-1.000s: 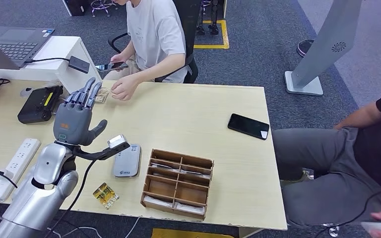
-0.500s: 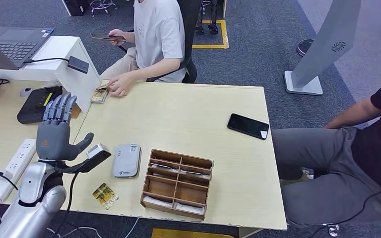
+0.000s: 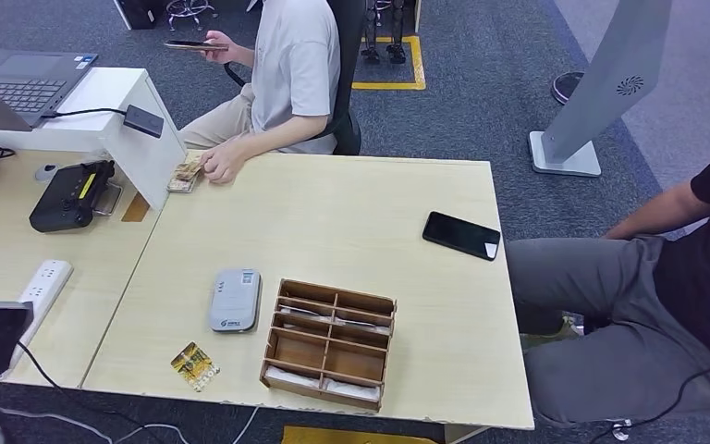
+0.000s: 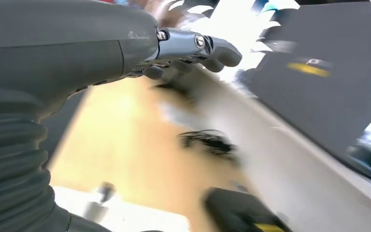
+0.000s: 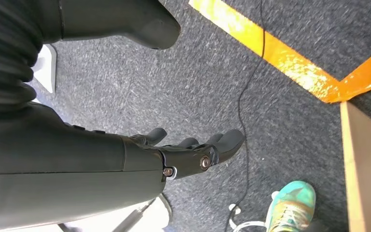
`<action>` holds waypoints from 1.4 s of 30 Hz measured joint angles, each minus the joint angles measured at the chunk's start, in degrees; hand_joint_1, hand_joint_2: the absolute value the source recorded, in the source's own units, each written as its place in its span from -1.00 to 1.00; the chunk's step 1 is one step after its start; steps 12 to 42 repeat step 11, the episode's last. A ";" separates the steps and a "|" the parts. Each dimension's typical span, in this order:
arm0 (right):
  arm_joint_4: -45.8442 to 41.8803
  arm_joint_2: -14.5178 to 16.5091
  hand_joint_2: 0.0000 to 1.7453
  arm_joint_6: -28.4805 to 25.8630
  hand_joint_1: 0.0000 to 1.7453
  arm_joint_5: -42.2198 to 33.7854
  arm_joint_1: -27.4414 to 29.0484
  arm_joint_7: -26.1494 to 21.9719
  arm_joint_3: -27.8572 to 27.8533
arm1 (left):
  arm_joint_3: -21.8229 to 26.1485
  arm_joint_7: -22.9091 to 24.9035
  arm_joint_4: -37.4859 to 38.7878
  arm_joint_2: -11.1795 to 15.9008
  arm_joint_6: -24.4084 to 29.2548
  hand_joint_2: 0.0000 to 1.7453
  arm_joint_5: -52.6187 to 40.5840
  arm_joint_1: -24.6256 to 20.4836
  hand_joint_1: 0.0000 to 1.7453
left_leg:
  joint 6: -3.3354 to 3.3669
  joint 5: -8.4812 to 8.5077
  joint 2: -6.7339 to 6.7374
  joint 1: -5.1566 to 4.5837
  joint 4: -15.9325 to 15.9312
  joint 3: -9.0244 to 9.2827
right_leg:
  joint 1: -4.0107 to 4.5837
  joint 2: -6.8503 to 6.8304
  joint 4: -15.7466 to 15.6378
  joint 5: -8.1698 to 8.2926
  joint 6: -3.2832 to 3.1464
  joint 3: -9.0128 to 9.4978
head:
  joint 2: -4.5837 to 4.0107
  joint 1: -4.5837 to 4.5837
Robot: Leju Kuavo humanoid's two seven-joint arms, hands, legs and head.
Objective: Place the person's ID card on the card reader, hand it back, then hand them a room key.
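— Where does the ID card (image 3: 185,173) lie?
— At the far left corner of the light wooden tabletop (image 3: 333,222), under the fingers of the seated person's hand (image 3: 220,162). That person holds a phone (image 3: 194,44) up in the other hand.
— And the card reader (image 3: 237,299)?
— It lies flat on the near part of the tabletop, just beside the wooden compartment box (image 3: 330,342), which holds white cards in its slots. A small patterned card (image 3: 196,364) lies near the front edge, close to the reader.
— How does the left hand (image 4: 183,48) stand?
— The wrist view is blurred; its fingers are stretched out with nothing seen in them, above a tabletop with a dark device.
— The right hand (image 5: 193,152)?
— It hangs over grey carpet (image 5: 212,82) with orange tape (image 5: 280,58), fingers loosely apart, holding nothing.
— Anything else?
— A black phone (image 3: 463,235) lies toward the right edge, near a second seated person (image 3: 647,277).
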 joint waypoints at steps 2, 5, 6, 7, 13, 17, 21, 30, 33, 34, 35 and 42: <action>0.49 0.09 1.00 -0.98 -1.00 0.02 0.10 -0.81 -0.05 | 12.29 -1.69 3.33 -1.30 -5.58 1.00 0.22 0.37 -1.00 | -0.08 -0.06 0.06 0.08 -0.01 0.02 | 0.08 0.07 0.00 -0.04 -0.07 -0.01 | 0.00 0.01; 1.22 0.11 1.00 -1.51 -1.00 0.25 0.09 -2.31 -0.08 | 30.64 -0.87 8.85 -4.62 -13.40 1.00 -3.73 -0.99 -1.00 | -0.14 -0.12 0.14 0.11 -0.01 0.09 | 0.10 0.12 -0.01 -0.10 -0.15 0.01 | -0.01 -0.01; 1.39 0.11 1.00 -1.51 -1.00 0.33 0.08 -2.83 -0.08 | 36.30 0.72 10.02 -6.59 -14.77 1.00 -5.24 -1.54 -1.00 | -0.14 -0.14 0.13 0.09 -0.01 0.09 | 0.08 0.11 -0.02 -0.10 -0.15 0.02 | -0.01 -0.02; 1.52 0.11 1.00 -1.50 -1.00 0.37 0.06 -3.30 -0.07 | 41.51 2.78 10.77 -9.06 -15.20 1.00 -7.10 -1.94 -1.00 | -0.13 -0.16 0.12 0.07 -0.01 0.10 | 0.06 0.09 -0.05 -0.12 -0.15 0.00 | -0.01 -0.02; 1.75 0.20 1.00 -1.45 -1.00 0.45 -0.19 -4.05 -0.06 | 53.62 10.44 11.34 -20.06 -14.28 1.00 -14.26 -2.27 -1.00 | -0.01 -0.25 -0.05 -0.06 0.00 0.09 | -0.08 -0.12 -0.19 -0.20 -0.02 0.03 | 0.00 -0.05; 1.75 0.20 1.00 -1.45 -1.00 0.45 -0.19 -4.05 -0.06 | 53.62 10.44 11.34 -20.06 -14.28 1.00 -14.26 -2.27 -1.00 | -0.01 -0.25 -0.05 -0.06 0.00 0.09 | -0.08 -0.12 -0.19 -0.20 -0.02 0.03 | 0.00 -0.05; 1.75 0.20 1.00 -1.45 -1.00 0.45 -0.19 -4.05 -0.06 | 53.62 10.44 11.34 -20.06 -14.28 1.00 -14.26 -2.27 -1.00 | -0.01 -0.25 -0.05 -0.06 0.00 0.09 | -0.08 -0.12 -0.19 -0.20 -0.02 0.03 | 0.00 -0.05; 1.75 0.20 1.00 -1.45 -1.00 0.45 -0.19 -4.05 -0.06 | 53.62 10.44 11.34 -20.06 -14.28 1.00 -14.26 -2.27 -1.00 | -0.01 -0.25 -0.05 -0.06 0.00 0.09 | -0.08 -0.12 -0.19 -0.20 -0.02 0.03 | 0.00 -0.05; 1.75 0.20 1.00 -1.45 -1.00 0.45 -0.19 -4.05 -0.06 | 53.62 10.44 11.34 -20.06 -14.28 1.00 -14.26 -2.27 -1.00 | -0.01 -0.25 -0.05 -0.06 0.00 0.09 | -0.08 -0.12 -0.19 -0.20 -0.02 0.03 | 0.00 -0.05; 1.75 0.20 1.00 -1.45 -1.00 0.45 -0.19 -4.05 -0.06 | 53.62 10.44 11.34 -20.06 -14.28 1.00 -14.26 -2.27 -1.00 | -0.01 -0.25 -0.05 -0.06 0.00 0.09 | -0.08 -0.12 -0.19 -0.20 -0.02 0.03 | 0.00 -0.05; 1.75 0.20 1.00 -1.45 -1.00 0.45 -0.19 -4.05 -0.06 | 53.62 10.44 11.34 -20.06 -14.28 1.00 -14.26 -2.27 -1.00 | -0.01 -0.25 -0.05 -0.06 0.00 0.09 | -0.08 -0.12 -0.19 -0.20 -0.02 0.03 | 0.00 -0.05; 1.75 0.20 1.00 -1.45 -1.00 0.45 -0.19 -4.05 -0.06 | 53.62 10.44 11.34 -20.06 -14.28 1.00 -14.26 -2.27 -1.00 | -0.01 -0.25 -0.05 -0.06 0.00 0.09 | -0.08 -0.12 -0.19 -0.20 -0.02 0.03 | 0.00 -0.05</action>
